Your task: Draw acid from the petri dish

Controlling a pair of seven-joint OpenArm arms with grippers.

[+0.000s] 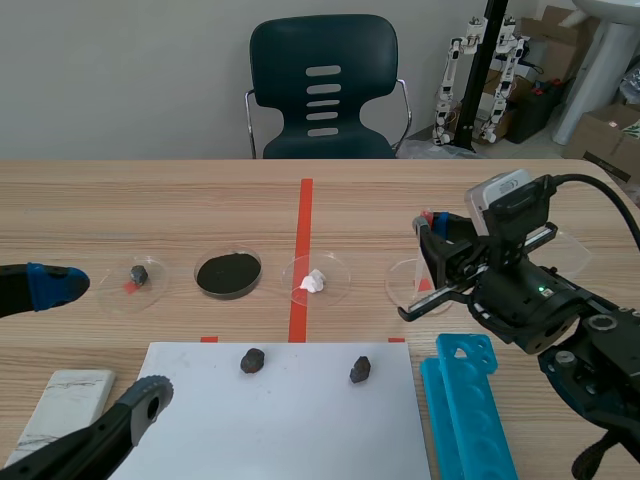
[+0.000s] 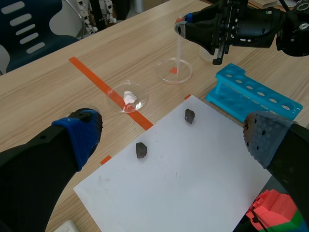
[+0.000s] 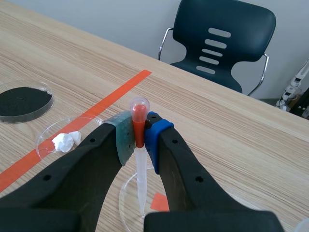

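My right gripper (image 3: pixel 139 136) is shut on the orange-red bulb of a clear plastic pipette (image 3: pixel 140 176). The pipette hangs upright with its tip down inside a clear petri dish (image 3: pixel 126 209) that stands over an orange tape square. In the scene view this dish (image 1: pixel 408 287) lies right of the tape line, under the right gripper (image 1: pixel 432 240). The left wrist view shows the same pipette (image 2: pixel 180 50) over the dish (image 2: pixel 166 73). My left gripper (image 1: pixel 95 345) is open at the table's left front, holding nothing and far from the dish.
Three more dishes stand in the row: white lump (image 1: pixel 317 281), black powder (image 1: pixel 229 273), small dark stone (image 1: pixel 138 275). A white sheet (image 1: pixel 290 425) carries two dark stones (image 1: pixel 252 360) (image 1: pixel 360 370). A blue tube rack (image 1: pixel 470 405) lies beside the right arm. A white block (image 1: pixel 60 412) sits front left.
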